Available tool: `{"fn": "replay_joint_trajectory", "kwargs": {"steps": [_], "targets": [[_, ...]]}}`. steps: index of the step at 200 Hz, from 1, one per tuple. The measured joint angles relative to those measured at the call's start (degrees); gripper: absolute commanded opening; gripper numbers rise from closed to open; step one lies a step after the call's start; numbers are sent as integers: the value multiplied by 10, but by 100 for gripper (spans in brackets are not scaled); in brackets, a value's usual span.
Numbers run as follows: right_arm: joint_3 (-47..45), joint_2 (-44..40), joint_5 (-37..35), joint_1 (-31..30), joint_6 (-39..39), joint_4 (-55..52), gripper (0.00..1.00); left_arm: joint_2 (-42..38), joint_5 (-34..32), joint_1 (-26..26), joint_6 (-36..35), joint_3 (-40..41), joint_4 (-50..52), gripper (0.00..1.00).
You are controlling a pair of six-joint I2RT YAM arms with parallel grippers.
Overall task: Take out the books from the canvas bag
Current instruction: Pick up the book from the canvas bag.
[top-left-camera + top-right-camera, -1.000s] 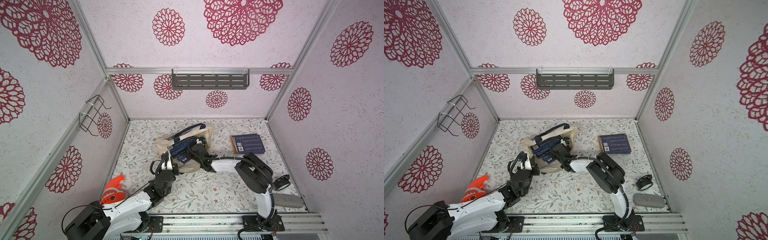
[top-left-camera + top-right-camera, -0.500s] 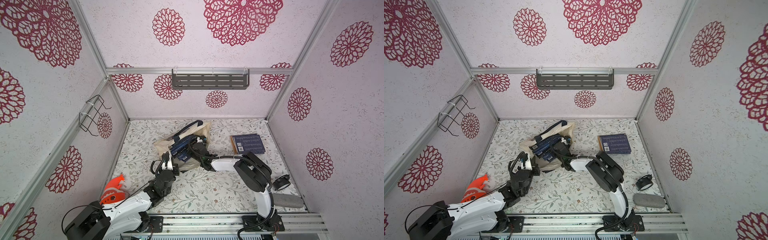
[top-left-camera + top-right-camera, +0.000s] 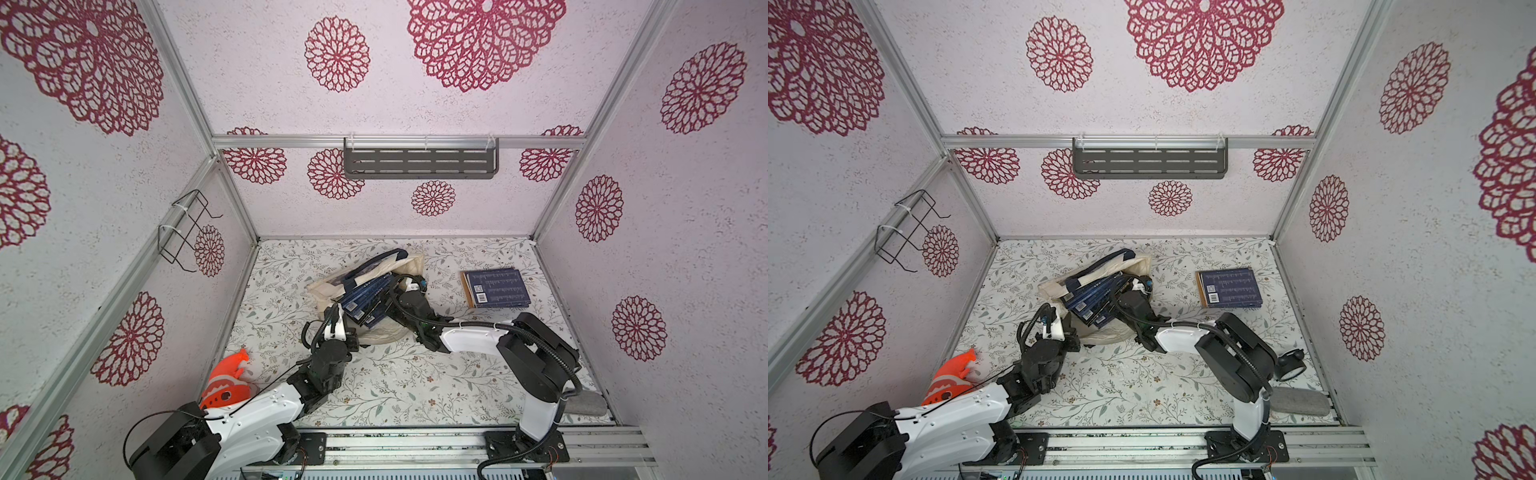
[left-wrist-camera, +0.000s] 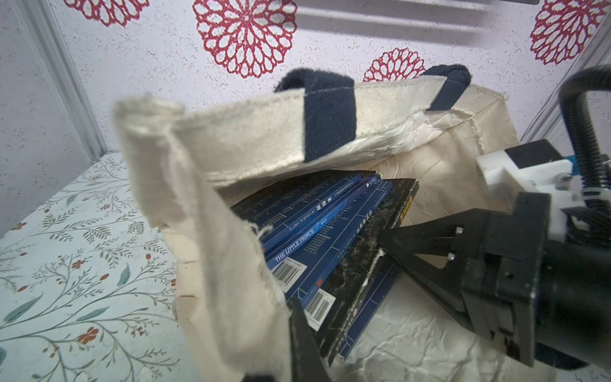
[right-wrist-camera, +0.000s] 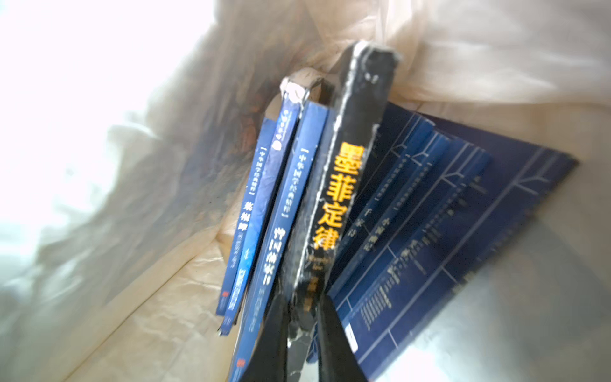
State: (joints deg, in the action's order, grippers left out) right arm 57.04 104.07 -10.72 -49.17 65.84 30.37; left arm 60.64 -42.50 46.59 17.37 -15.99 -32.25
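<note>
Past the right gripper [image 5: 302, 307] I get mostly smear: the canvas bag [image 5: 132, 215] washes out into white glare, and the blue books [image 5: 429, 231] beside the black book [image 5: 350, 148] are too soft to read. Its 2 fingers [image 5: 271, 340] run off the view's edge. The left gripper [image 4: 292, 330] shows me 1 finger, and canvas hides the other.

Enclosure: pale textured walls [image 3: 374, 208] with crimson flower medallions [image 3: 337, 54] on the left, right and far faces. Aluminium frame posts [image 3: 557, 187] at the far corners. Grey slotted shelf [image 3: 419, 163] on the far wall; black wire rack [image 3: 183, 230] on the left wall. Floor [image 3: 395, 382]: white leaf-and-blossom print. Light even, diffuse.
</note>
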Motion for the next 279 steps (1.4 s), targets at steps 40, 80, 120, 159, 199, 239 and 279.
{"fn": "replay_joint_trajectory", "kwargs": {"steps": [40,80,120,159,199,239,279], "targets": [[-13,-10,1,-5,-3,-1,44,0,0,0,0,0,0,0],[-16,-11,5,-12,2,19,53,0,2,0,1,0,6,0],[-37,-11,3,-20,20,30,59,0,2,0,1,0,6,0],[-52,-4,2,-23,55,33,58,0,3,0,1,0,8,0],[-40,35,2,-24,73,52,50,-1,7,0,1,0,11,0],[-33,67,2,-24,72,76,46,-5,7,0,1,0,16,0],[-32,86,2,-24,72,108,43,-7,8,0,1,0,19,0]]}}
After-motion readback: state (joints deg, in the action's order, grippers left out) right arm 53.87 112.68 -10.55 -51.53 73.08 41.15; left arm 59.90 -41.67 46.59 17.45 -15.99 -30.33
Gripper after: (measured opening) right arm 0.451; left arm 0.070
